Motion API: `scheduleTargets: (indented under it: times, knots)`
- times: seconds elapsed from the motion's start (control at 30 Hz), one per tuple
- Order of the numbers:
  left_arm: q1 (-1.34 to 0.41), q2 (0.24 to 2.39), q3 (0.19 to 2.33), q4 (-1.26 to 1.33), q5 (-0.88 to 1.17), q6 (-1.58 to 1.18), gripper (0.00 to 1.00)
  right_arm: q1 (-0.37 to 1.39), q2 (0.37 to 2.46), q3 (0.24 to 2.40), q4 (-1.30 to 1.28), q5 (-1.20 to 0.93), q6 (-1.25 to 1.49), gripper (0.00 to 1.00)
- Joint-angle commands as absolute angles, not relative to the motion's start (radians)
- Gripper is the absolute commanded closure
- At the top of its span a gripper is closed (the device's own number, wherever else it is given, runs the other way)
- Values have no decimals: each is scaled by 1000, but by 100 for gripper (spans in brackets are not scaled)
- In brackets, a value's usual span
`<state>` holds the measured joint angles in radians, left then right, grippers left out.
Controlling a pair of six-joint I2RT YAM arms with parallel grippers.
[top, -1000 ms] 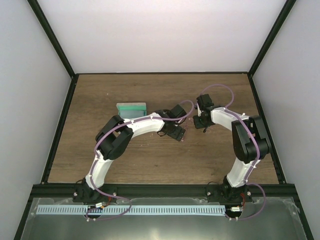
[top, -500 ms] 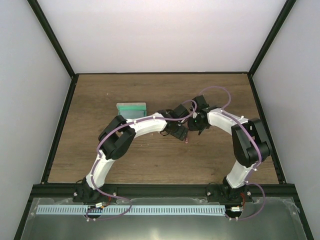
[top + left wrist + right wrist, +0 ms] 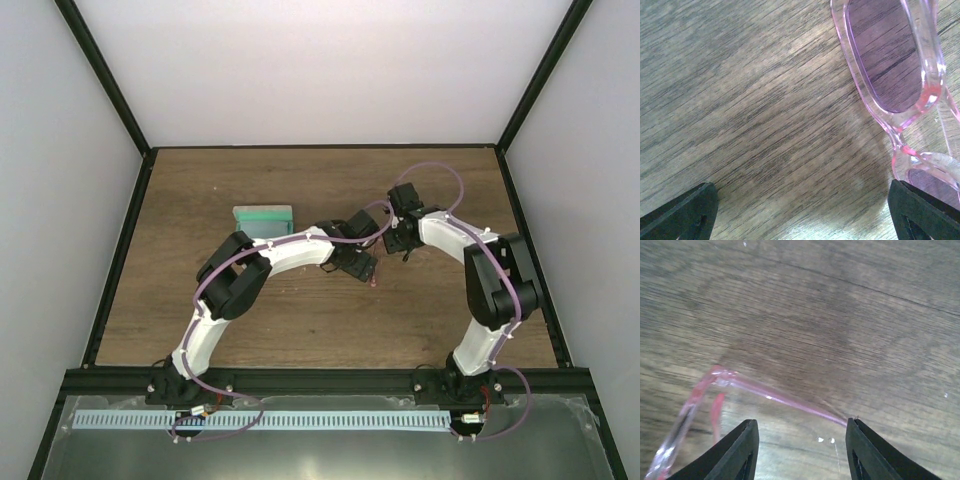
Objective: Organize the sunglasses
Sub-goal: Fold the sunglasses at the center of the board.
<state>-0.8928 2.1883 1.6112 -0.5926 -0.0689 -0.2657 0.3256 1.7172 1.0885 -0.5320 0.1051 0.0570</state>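
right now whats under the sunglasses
Bare wooden table; its grain shows through the pink lens of the sunglasses. The part of the frame outside the wrist views is mostly hidden from above by the left gripper.

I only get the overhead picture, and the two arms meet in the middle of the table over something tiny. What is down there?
Observer: A pair of sunglasses with pink lenses, lying on the wooden table. The left wrist camera shows them up close.
Visitor: Is the left hand holding them?
Observer: No. The left hand is spread wide with nothing in it; the glasses lie beside one fingertip.
Visitor: And the right hand?
Observer: The right hand is open too. One thin pink side arm of the glasses runs toward one of its fingers, not pinched.
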Motion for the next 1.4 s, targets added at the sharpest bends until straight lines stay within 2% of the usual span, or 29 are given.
scheduleTargets:
  times: [0.0,0.2,0.37,0.57,0.63,0.7,0.77,0.87,0.93,1.13,1.37]
  knots:
    - [-895,2201,1578,-627,-49,-256,5,305,1781,1127,-490,96,-45,50]
    - [-888,2201,1582,-632,-53,-244,5,303,1818,1126,-447,51,-90,55]
    - [-883,2204,1585,-631,-45,-244,5,303,1830,1129,-458,12,-74,82]
    - [-883,2215,1585,-624,-34,-247,5,305,1809,1085,-451,-33,-55,89]
    - [-883,2217,1585,-622,-33,-248,5,304,1806,1075,-451,-40,-55,94]
    - [-882,2217,1585,-622,-29,-248,5,305,1803,1072,-456,-45,-50,95]
    - [-884,2217,1583,-623,-28,-246,5,309,1784,1072,-454,-18,-41,89]
    - [-882,2214,1577,-624,-29,-245,5,309,1747,1084,-438,14,-52,59]
    - [-881,2211,1573,-621,-28,-244,5,309,1750,1109,-444,42,-73,48]
    - [-880,2211,1574,-630,-35,-237,5,308,1806,1153,-438,86,-150,39]
    - [-868,2208,1564,-643,-42,-222,5,306,1866,1154,-387,-34,-259,29]
